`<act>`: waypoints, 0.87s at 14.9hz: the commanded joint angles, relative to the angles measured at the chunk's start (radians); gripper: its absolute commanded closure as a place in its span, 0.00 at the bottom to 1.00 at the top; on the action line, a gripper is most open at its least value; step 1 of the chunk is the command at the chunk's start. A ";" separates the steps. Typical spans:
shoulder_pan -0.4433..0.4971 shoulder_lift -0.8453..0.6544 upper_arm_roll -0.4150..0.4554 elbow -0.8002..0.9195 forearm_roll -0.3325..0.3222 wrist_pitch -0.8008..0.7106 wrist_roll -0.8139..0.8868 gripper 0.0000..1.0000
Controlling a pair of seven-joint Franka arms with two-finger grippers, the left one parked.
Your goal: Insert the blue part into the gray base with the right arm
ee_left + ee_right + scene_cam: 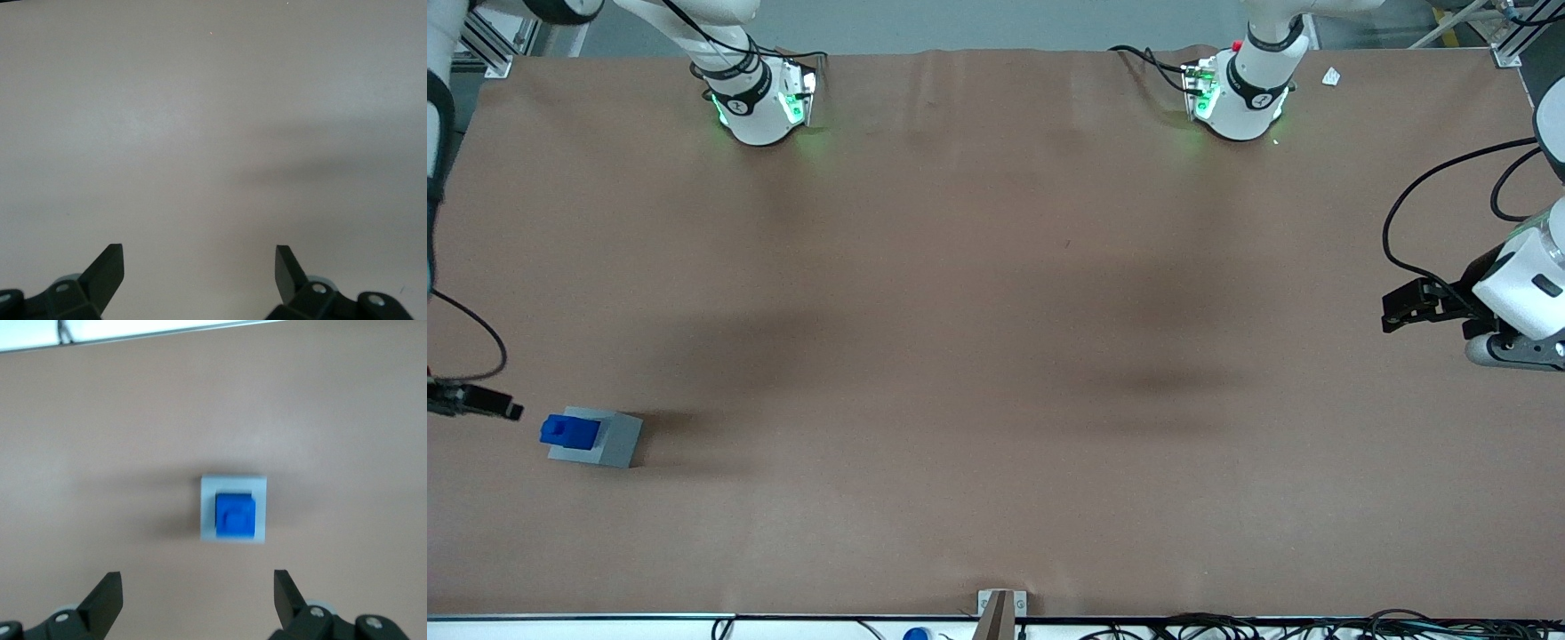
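- Looking down through the right wrist camera, you see the gripper (197, 597) with its jaws spread wide and nothing between them; both black fingers (107, 597) hang over bare table.
- The gray base (233, 509) lies ahead of the jaws and clear of them, roughly on the line that runs out from the gap between the fingertips, a little closer to one finger than the other.
- The blue part (235, 515) sits in the recess on top of that base, its raised square stub facing up; a rim of light gray shows around it, and it is touched by neither finger.
- From the front camera you find the same pair, blue part (569, 430) on gray base (609, 439), toward the working arm's end of the table and nearer to the camera than the arm pedestals.
- The right arm (438, 133) comes down at the edge of that view, and the gripper (503, 407) shows there as a slim black tip just beside the base, apart from it.
- The table (996, 338) is covered with a plain brown sheet, matte and slightly rippled, with soft broad shadows across its middle and a darker shadow cast beside the gray base.
- Along the table's edge nearest the front camera you can see a pale strip with black cables (1316, 625) bunched along it and a small metal bracket (1001, 609) at the middle.
- A small white scrap (1331, 77) lies on the sheet near the parked arm's pedestal.
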 commanded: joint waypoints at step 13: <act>0.185 -0.247 0.006 -0.057 -0.070 -0.334 0.262 0.00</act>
